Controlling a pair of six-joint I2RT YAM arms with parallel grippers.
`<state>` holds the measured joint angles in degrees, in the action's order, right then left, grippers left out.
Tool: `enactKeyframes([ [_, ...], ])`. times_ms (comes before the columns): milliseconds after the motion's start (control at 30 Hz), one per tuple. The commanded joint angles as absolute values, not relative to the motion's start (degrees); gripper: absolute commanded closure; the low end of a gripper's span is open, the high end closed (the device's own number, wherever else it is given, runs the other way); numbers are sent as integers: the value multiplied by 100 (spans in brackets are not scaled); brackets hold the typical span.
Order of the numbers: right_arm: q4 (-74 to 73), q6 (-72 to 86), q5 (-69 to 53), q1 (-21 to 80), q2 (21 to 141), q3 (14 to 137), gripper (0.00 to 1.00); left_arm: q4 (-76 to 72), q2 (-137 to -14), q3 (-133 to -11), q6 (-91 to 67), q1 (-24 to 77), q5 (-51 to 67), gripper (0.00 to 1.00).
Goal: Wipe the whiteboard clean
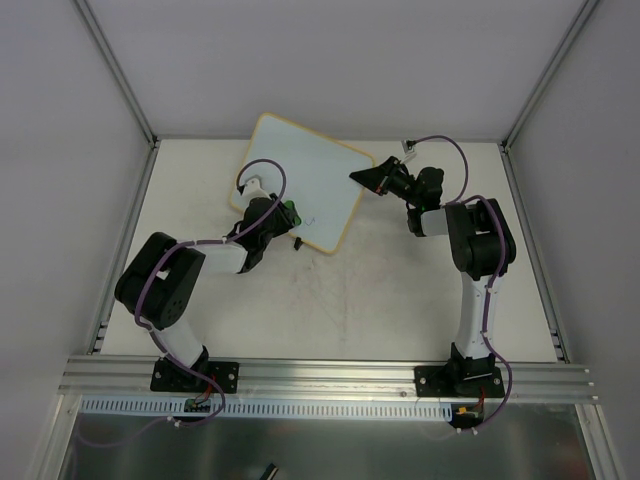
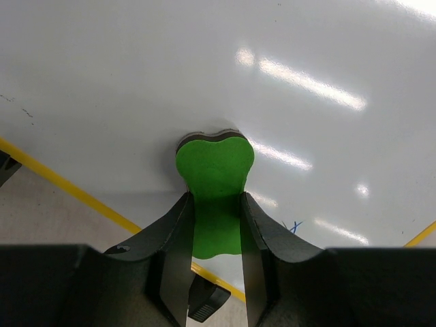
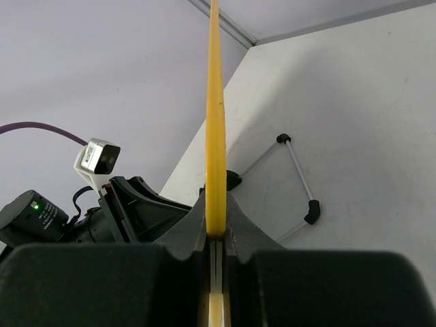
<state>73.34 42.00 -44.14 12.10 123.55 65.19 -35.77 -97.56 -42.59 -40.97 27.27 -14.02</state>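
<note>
The whiteboard (image 1: 300,185) with its yellow rim sits tilted at the back middle of the table, its right edge raised. My right gripper (image 1: 372,178) is shut on that right edge; in the right wrist view the yellow rim (image 3: 215,122) runs edge-on between the fingers. My left gripper (image 1: 283,217) is shut on a green eraser (image 2: 214,174) and presses it flat against the white board face (image 2: 136,82). A small blue pen mark (image 2: 293,226) lies on the board just right of the eraser. Faint dark specks (image 2: 26,112) lie at the left.
A black foot of the board (image 2: 204,298) shows under its near yellow edge (image 2: 75,192). The board's wire stand with black caps (image 3: 300,180) shows underneath in the right wrist view. Grey enclosure walls (image 1: 300,60) close the table on three sides.
</note>
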Motion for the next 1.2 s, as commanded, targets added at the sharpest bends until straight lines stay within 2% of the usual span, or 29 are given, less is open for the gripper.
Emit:
enactKeyframes([
  [0,8666,4034,-4579,1195,12296,6574,100,-2891,-10072,-4096,-3692,2610,-1512,100],
  [333,8666,4052,-4570,1187,12314,6592,100,-3006,-10222,-4473,-2848,3234,-1653,100],
  [1167,8666,4052,-4579,1187,12340,6583,100,-3226,-10345,-5062,-2742,4570,-1126,100],
])
